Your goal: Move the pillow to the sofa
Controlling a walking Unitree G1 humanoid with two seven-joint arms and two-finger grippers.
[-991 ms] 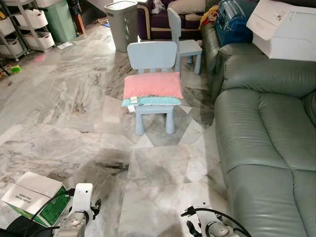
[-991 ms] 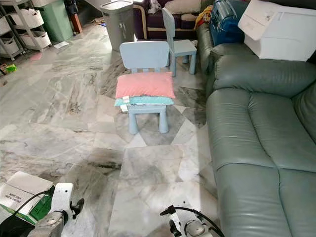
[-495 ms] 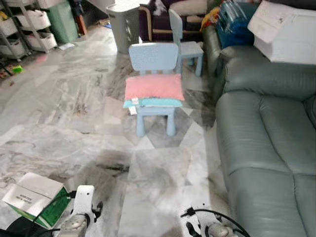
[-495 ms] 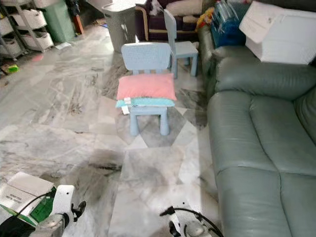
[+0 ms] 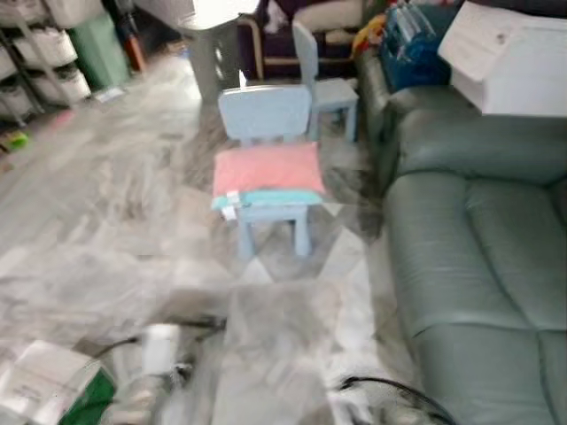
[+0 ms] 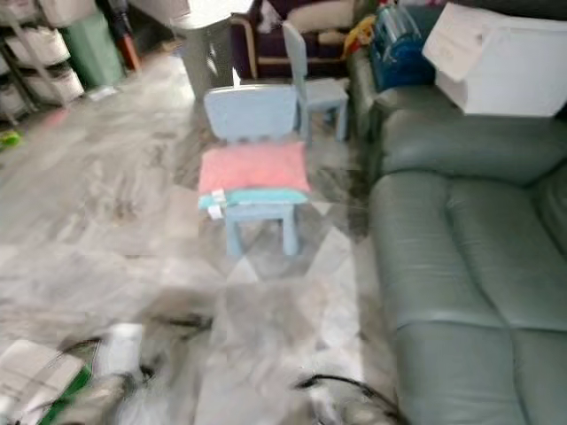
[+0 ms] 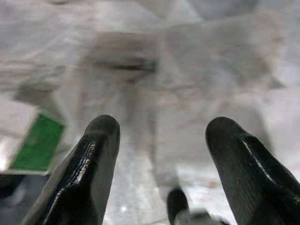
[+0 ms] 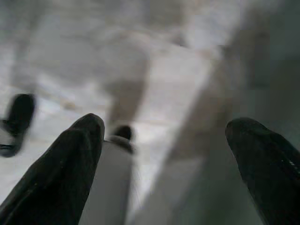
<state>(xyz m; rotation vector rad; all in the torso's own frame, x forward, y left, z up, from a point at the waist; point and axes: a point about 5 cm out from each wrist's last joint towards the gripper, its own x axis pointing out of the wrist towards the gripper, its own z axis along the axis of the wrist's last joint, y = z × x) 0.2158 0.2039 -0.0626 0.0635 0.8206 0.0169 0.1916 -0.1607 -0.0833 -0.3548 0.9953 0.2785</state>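
Both arms sit low at the bottom edge of the head views, smeared with motion blur. The left arm is a pale blob at lower left of the frame, and of the right arm you mostly get a black cable loop at bottom centre-right. The wrist cams are clearer on the tools: the left gripper has its two black fingers spread wide with nothing between them, pointing down at the floor, and the right gripper is just as splayed and empty.

Floor is grey-white veined marble tile, pretty glossy. The pink pillow is in the upper middle of the frame, lying on the seat of a small light-blue chair, stacked on a teal cushion with a white tag hanging at its left corner. A second blue chair stands behind it. The green leather sofa fills the right side, well apart from the pillow, with a white box and a blue crate at its far end. Grey bin at the top, storage shelves in the upper left.

The left wrist view also catches a green and white carton on the floor beside the fingers, which the head view has in its lower left corner.
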